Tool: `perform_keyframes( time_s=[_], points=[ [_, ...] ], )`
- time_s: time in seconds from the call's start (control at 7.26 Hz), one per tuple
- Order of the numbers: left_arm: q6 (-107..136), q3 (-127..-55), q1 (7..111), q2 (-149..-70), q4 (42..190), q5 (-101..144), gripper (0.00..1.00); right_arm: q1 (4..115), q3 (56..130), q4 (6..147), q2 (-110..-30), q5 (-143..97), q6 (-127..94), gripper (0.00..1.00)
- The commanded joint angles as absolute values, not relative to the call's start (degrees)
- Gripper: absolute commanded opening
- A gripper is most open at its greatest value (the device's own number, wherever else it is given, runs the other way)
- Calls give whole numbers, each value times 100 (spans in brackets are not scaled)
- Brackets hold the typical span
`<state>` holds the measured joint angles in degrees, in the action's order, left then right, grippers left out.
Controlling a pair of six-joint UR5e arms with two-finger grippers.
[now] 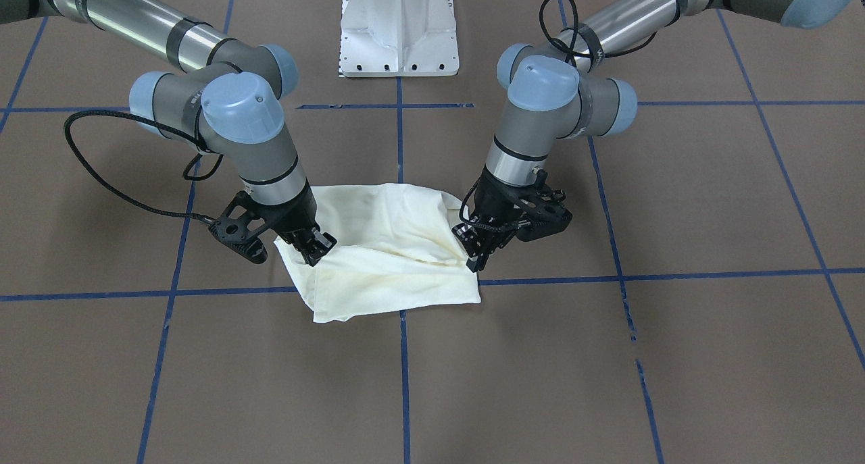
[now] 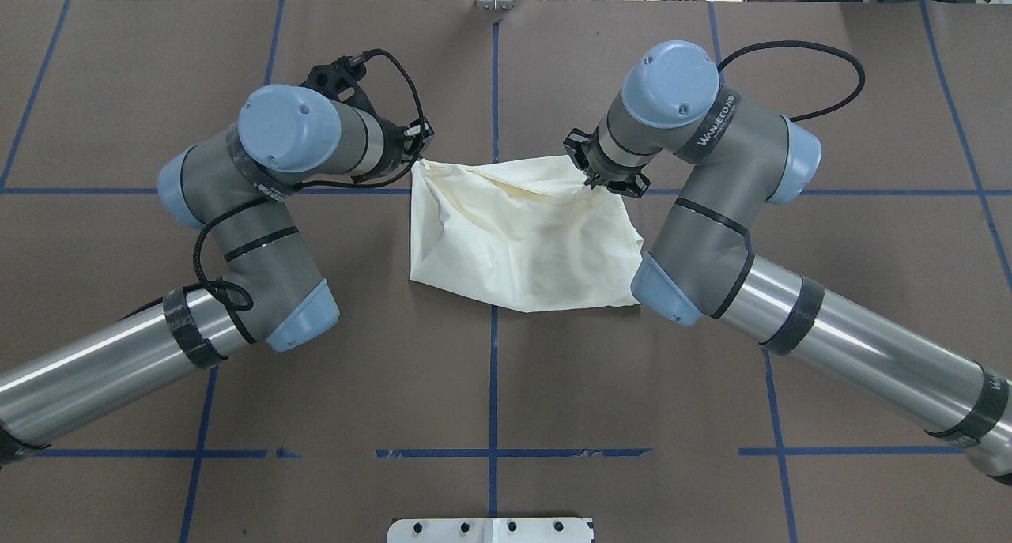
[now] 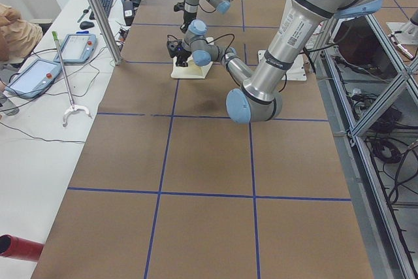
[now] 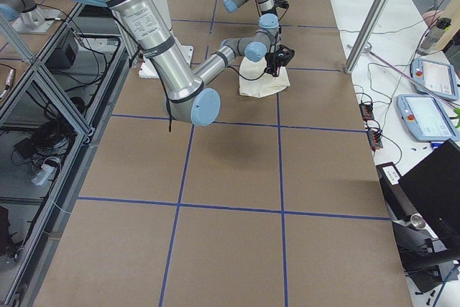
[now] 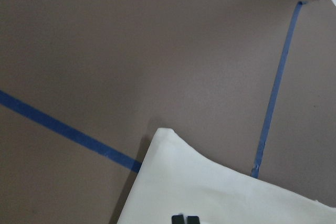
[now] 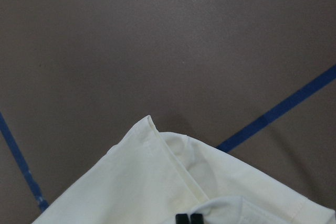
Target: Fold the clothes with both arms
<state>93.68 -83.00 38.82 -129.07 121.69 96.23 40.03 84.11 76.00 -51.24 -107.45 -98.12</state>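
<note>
Soft cream T-shirt (creased, roughly rectangular) pinched by both black jaws

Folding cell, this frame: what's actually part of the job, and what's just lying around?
Part of the job:
- T-shirt
- left gripper and right gripper, both pinching its edge

Just lying about:
- white pedestal base
- blue tape grid
- teach pendants on the side bench
- grabber stick beside them

Cream T-shirt, folded, plain side up, corners pinched by left hand, right hand
</note>
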Motion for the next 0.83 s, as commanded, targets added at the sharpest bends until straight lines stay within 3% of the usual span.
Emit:
perform_keyframes(
  time_s=[0.0, 0.14, 0.28, 0.69],
  points=[
    [9054, -8174, 4244, -12929, 12672, 9981, 55, 4008, 7790, 7035, -5001, -10749, -9624, 0],
    [9053, -8409, 4245, -12459, 12874, 10167, 42, 4008, 7752, 6962, -4992, -10749, -9624, 0],
    [9061, -8481, 4176, -11967, 13729, 10160, 0, 4008, 7752, 6961, -4983, -10749, -9624, 0],
    [9044, -7956, 3473, -11777, 15210, 10151, 0, 4043, 7752, 6961, -4975, -10784, -9580, 0]
  ],
)
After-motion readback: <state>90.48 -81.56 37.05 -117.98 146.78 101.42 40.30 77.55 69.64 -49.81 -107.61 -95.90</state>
